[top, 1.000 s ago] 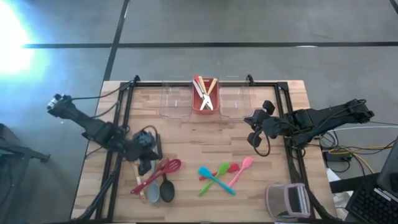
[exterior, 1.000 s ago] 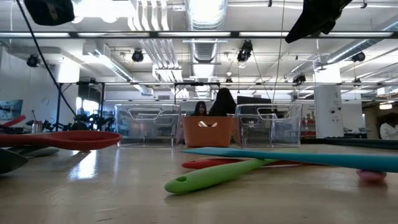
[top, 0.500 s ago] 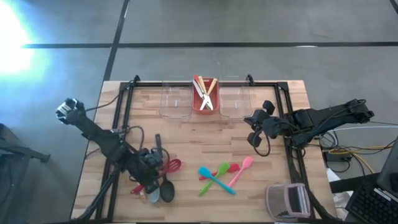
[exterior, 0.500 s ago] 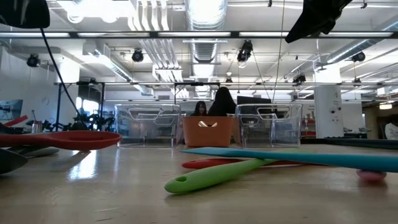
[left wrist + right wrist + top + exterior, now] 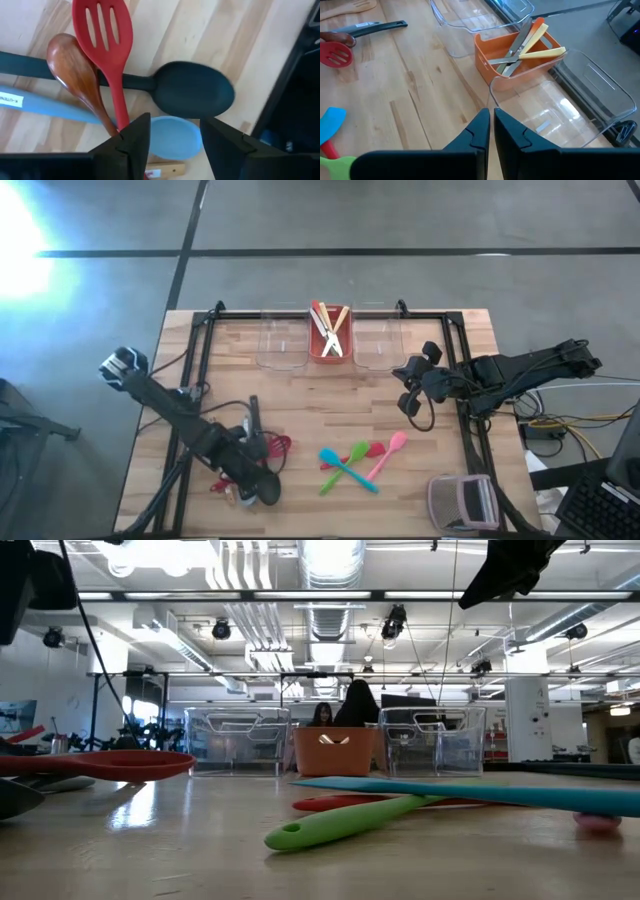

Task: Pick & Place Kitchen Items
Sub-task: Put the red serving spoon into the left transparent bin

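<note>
The large utensils lie in a pile near the table's front left: a red slotted spatula (image 5: 102, 35), a wooden spoon (image 5: 75, 75), a black spoon (image 5: 192, 95) and a pale blue spoon (image 5: 172, 137). My left gripper (image 5: 252, 478) (image 5: 175, 119) hangs open over this pile, pointing steeply down, with the pale blue spoon's bowl below the gap. I cannot tell whether it touches anything. Small blue, green, red and pink spoons (image 5: 355, 460) lie crossed at the table's middle front. My right gripper (image 5: 408, 385) (image 5: 490, 112) waits shut above the table's right half, holding nothing.
A red bin (image 5: 328, 335) with cream- and orange-handled knives stands at the far edge between two clear bins (image 5: 282, 340) (image 5: 378, 340). A grey-and-pink gadget (image 5: 462, 502) sits at the front right corner. Black rails (image 5: 200, 360) run along both table sides.
My left gripper has gone toward the table's near edge and down, tipping steeper, and now hangs over the pile of large utensils. The utensils have not moved.
</note>
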